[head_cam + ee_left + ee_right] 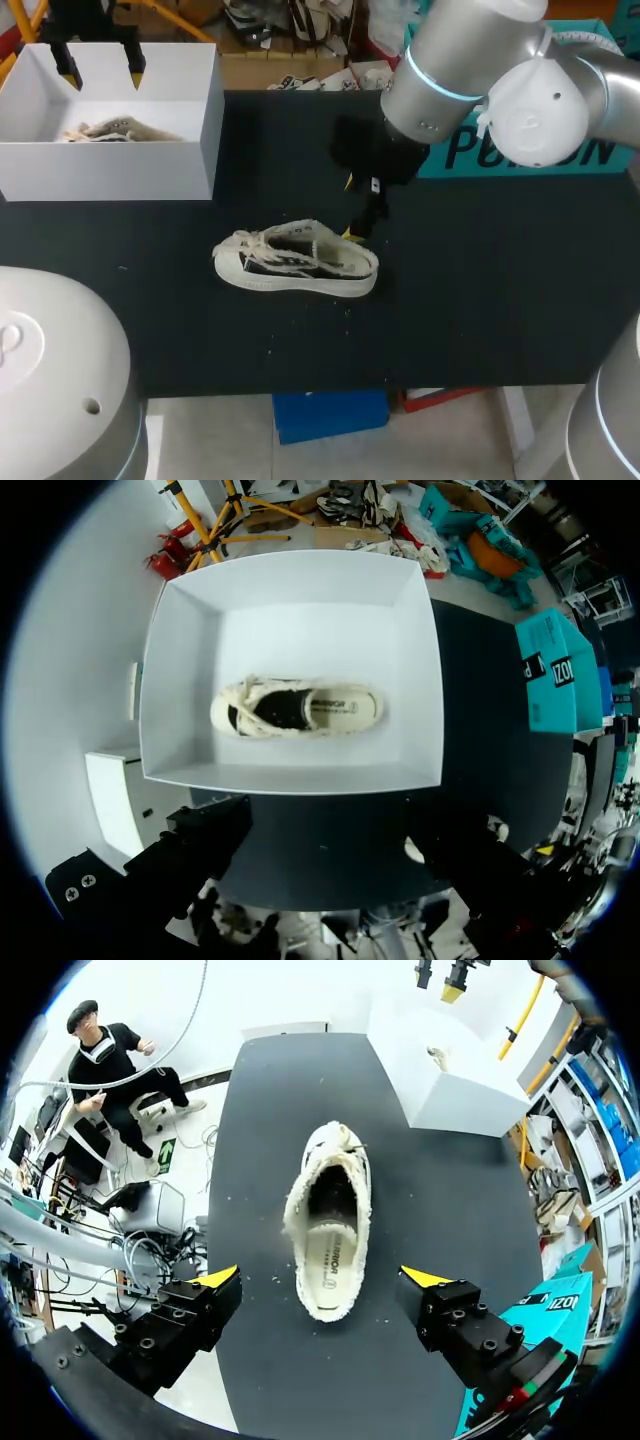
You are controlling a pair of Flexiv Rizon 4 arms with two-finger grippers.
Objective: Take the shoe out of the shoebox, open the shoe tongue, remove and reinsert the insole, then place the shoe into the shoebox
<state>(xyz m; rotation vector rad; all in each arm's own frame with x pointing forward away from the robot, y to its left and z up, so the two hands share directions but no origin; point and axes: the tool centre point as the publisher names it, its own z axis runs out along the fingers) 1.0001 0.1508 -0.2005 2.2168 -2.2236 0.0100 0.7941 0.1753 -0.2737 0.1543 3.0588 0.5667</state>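
Right gripper (322, 1278) hangs released, fingers spread wide either side of the heel of the shoe (328, 1210). That shoe lies mid-desk (500, 300), toe toward the left edge. Left gripper (100, 68), fingers also spread, hovers above the shoebox (205, 130) at the far left corner, where a second shoe (300, 708) lies.

A black table (500, 300) is taking up most of the head view, its dark top lying flat and matte. A teal box (600, 155) with dark lettering on its side is standing at the table's rear right corner, partly hidden. Pale crumbs (272, 349) are lying scattered on the tabletop toward its front edge, well apart from the teal box. In the right wrist view, more are dotting the surface along one long edge.
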